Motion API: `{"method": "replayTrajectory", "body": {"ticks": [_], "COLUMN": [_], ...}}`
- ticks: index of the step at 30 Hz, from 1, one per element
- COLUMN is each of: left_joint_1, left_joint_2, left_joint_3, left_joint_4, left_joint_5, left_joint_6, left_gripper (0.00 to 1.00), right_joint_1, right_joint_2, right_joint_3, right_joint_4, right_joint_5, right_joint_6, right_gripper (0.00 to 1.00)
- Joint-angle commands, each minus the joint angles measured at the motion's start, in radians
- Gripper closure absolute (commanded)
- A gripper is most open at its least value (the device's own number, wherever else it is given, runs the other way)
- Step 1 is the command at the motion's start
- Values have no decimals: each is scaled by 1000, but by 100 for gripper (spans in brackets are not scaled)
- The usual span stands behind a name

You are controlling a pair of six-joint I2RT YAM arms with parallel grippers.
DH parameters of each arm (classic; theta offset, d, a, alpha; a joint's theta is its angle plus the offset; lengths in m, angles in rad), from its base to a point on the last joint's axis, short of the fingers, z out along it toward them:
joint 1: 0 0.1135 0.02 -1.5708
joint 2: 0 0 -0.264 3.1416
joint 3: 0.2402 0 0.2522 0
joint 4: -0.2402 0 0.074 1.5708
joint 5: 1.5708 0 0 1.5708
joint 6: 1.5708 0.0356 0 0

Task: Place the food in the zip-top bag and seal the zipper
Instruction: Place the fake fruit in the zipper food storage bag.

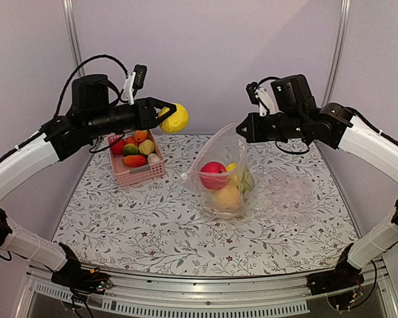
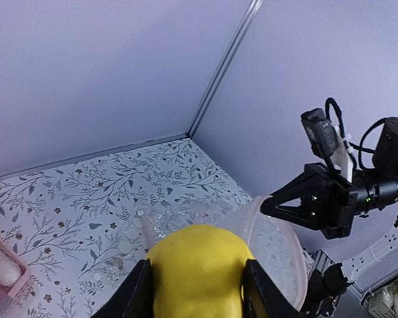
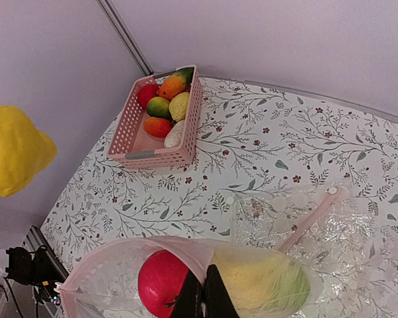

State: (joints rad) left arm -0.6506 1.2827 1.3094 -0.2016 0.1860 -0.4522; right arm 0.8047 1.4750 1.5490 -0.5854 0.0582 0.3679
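My left end effector (image 1: 167, 114) is clenched on a yellow fruit (image 1: 176, 119), held high between the pink basket (image 1: 140, 173) near the desk's far-left corner and the zip-top bag (image 1: 220, 152) mid-desk. My right end effector (image 3: 198, 296) pinches the bag's rim, lifting it so the mouth gapes for the drop. The zipper (image 3: 93, 262) is unsealed. The right wrist view shows that pinch up close, while the top view shows the gap between fruit and bag.

The left gripper (image 2: 198, 286) clamps a yellow toy fruit (image 2: 198, 262) above the floral-patterned table (image 2: 86, 192).
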Motion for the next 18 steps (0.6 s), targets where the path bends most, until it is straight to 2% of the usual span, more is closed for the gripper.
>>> {"method": "replayTrajectory", "body": {"ticks": [1, 8, 11, 18], "left_joint_1": [-129, -266, -290, -308], "left_joint_2": [38, 134, 208, 299], "left_joint_3": [82, 148, 203, 264], "left_joint_4": [34, 76, 13, -111], "left_joint_5": [54, 150, 173, 74], "left_joint_6": [70, 142, 154, 204], "left_gripper": [61, 61, 61, 62], "right_joint_1": [-2, -1, 0, 1], "right_joint_2": [8, 5, 5, 0], "right_joint_3": [32, 36, 36, 36], "right_joint_4": [7, 8, 12, 14], "right_joint_5": [-27, -32, -36, -39], "right_joint_6": [12, 16, 20, 15], "right_gripper": [100, 100, 100, 100]}}
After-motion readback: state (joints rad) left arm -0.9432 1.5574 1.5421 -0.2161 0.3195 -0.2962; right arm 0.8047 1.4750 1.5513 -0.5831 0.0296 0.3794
